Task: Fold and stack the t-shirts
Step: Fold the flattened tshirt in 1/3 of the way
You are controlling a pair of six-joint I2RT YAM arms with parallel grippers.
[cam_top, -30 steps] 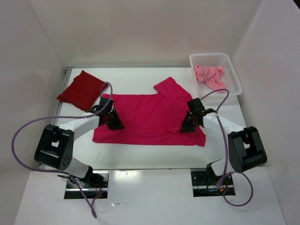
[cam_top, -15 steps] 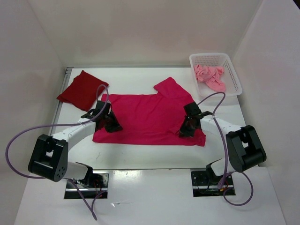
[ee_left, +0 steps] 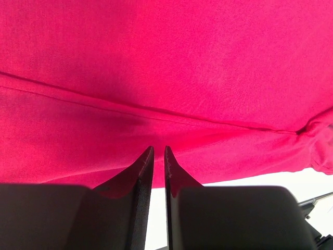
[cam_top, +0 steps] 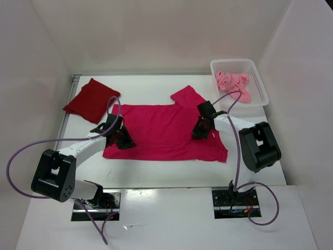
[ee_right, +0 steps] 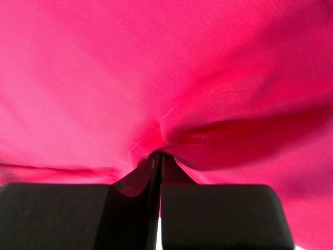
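The magenta shirt (cam_top: pixel 166 133) lies spread flat in the middle of the table (cam_top: pixel 171 174), and folding it looks to be the step in hand. The right gripper (ee_right: pixel 157 156) is clenched on a bunched pinch of its cloth. The left gripper (ee_left: pixel 158 151), at the shirt's left edge, stands a slit apart, grasping nothing. Next, the left probably must pinch that edge so the 2 can lift together.

White arm links (cam_top: pixel 86 145) between chunky black joints (cam_top: pixel 54 174) — each arm trailing a looping purple cable (cam_top: pixel 31 146).
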